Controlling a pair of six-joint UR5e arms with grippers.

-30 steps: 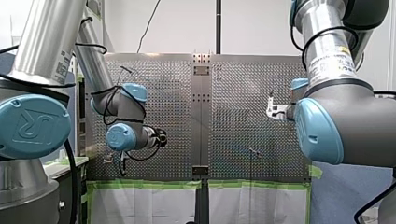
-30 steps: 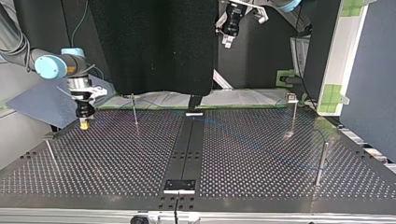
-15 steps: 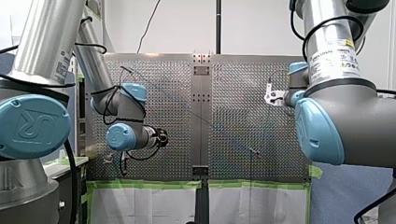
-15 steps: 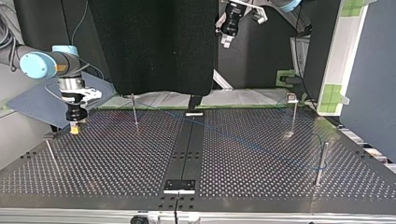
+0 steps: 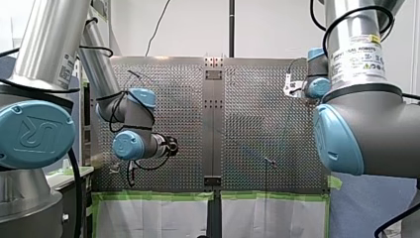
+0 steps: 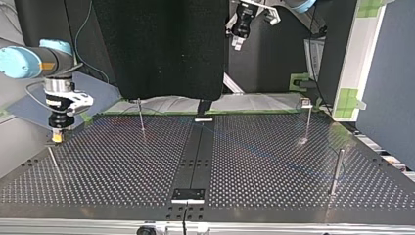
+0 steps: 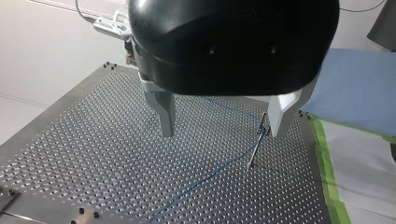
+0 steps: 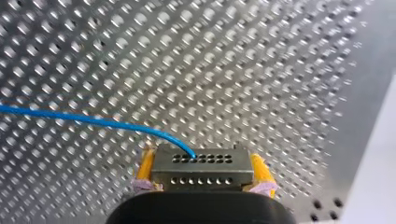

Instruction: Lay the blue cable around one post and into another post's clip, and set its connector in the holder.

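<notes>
Right claw (image 6: 57, 138) has slid toward top view's left over last second; now low over surface (image 6: 122, 166) edge. Its yellow pads (image 8: 147, 163) clamp connector (image 8: 201, 170) squarely. Blue cable (image 8: 88, 121) trails from connector, across to post (image 7: 258, 142). Left claw (image 7: 222, 133) spread wide, empty, parked high. I'd descend slowly, keep connector level, leave cable slack. Holder not clear to me.

Four posts are counted on one tabletop (image 6: 122, 171) in the top view: the upper-left post (image 6: 141, 117), the far-left post (image 6: 54, 162), the upper-right post (image 6: 307, 122) and the lower-right post (image 6: 337, 171). Two pincers are counted, the right pincer (image 6: 57, 138) and the left pincer (image 6: 238, 45). One blue cable (image 8: 84, 120) and one connector (image 8: 201, 170) are seen.
</notes>
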